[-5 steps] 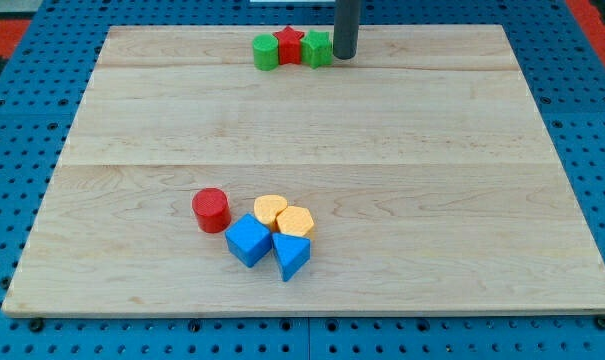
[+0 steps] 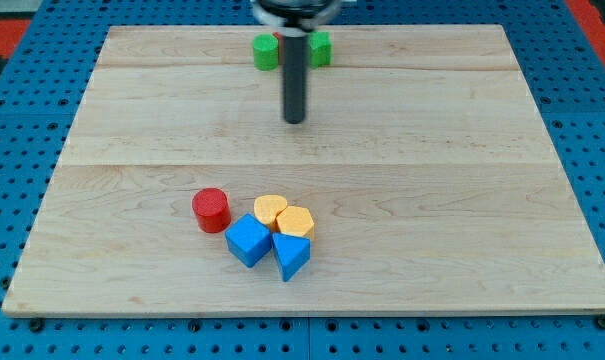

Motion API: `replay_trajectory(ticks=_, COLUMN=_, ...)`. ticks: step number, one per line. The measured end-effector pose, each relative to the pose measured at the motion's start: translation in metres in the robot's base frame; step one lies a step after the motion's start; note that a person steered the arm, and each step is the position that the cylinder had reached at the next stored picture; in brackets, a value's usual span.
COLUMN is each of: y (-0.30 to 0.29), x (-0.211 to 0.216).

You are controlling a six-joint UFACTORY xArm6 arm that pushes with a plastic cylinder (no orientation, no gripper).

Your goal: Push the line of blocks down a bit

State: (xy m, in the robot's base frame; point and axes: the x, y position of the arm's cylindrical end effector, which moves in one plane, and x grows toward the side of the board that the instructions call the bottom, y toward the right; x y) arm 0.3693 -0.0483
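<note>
A short line of blocks lies at the view's top of the wooden board [image 2: 462, 200]: a green cylinder [image 2: 266, 52] on the left and a green block [image 2: 320, 47] on the right. The rod hides what lies between them. My tip [image 2: 295, 121] is moving just over the board below the line, under its middle, clear of the blocks.
A cluster lies lower on the board: a red cylinder [image 2: 211, 210], two yellow blocks [image 2: 270, 210] [image 2: 296, 221], a blue cube [image 2: 248, 240] and a blue triangular block [image 2: 291, 256]. Blue pegboard [image 2: 22, 80] surrounds the board.
My tip has moved from the right end of the line to the left and down, over the board below the line. The red star between the green blocks is now hidden by the rod.
</note>
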Motion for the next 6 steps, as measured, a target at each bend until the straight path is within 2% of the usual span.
replay_trajectory(ticks=1, y=-0.103, x=-0.004)
replay_trajectory(ticks=2, y=-0.139, x=-0.02)
replay_trajectory(ticks=5, y=-0.139, x=-0.018)
replay_trajectory(ticks=6, y=-0.141, x=-0.084)
